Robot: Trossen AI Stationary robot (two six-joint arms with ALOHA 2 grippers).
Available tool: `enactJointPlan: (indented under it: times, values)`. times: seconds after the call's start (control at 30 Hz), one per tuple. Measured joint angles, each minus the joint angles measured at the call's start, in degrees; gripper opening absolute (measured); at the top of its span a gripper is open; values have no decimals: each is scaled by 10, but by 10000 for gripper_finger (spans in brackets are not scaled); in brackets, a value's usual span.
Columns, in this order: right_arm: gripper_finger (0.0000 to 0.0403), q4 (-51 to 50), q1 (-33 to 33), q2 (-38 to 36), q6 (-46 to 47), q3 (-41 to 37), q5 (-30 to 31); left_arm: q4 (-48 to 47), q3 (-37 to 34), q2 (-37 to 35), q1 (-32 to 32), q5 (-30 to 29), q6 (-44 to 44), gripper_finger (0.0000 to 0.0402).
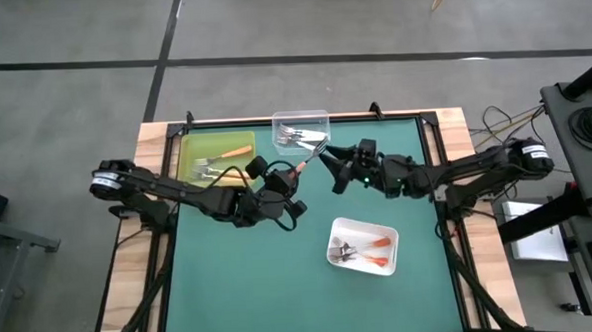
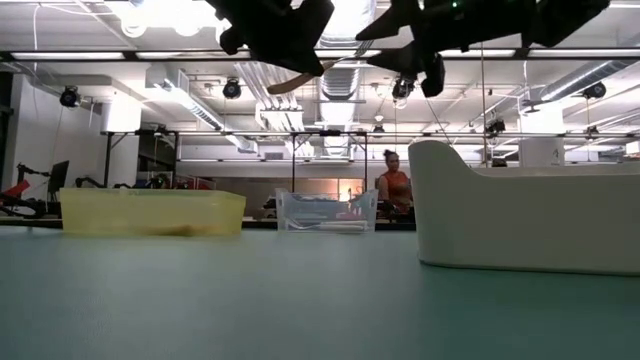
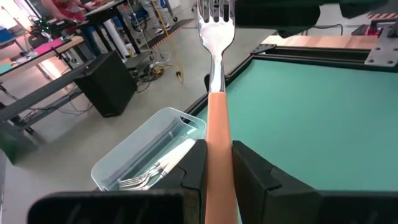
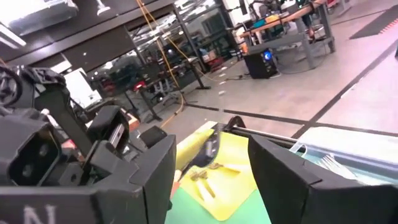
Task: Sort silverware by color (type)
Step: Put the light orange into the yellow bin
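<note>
Clamped between my left pincer's (image 3: 217, 163) fingers: tan-handled silver fork (image 3: 217, 118). Right pincer (image 1: 328, 171) ahead, spread open. Forks already lie in all three trays; this one unplaced.

Table (image 1: 281, 277) is a flat teal-green mat with a pale wood border and black rails. The fork (image 3: 217, 112) up in the air has a light orange/tan handle and a shiny silver head. Yellow tray (image 1: 187, 151) has an orange-handled fork (image 1: 233, 151) in it, the clear tray (image 1: 300, 117) holds white-handled ones (image 3: 163, 167) (see-through plastic, slightly bluish), and the white tray (image 1: 371, 229) has red-orange handles (image 1: 378, 244). Both arms and each hand (image 1: 299, 182) are plain black.
</note>
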Motion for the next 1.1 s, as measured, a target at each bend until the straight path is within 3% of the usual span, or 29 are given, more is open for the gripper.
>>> enactJointPlan:
  times: [0.6,0.73,0.9,1.1]
  values:
    - [185,4,0,120,-48,93,0,34,0,0,0,0,-3,35]
    - [138,5,0,131,-56,105,1,34,0,0,0,0,-3,35]
    - [34,10,1,134,-70,112,-9,34,0,0,0,2,-2,35]
    - [17,9,2,133,-88,111,-12,34,0,0,0,5,-1,37]
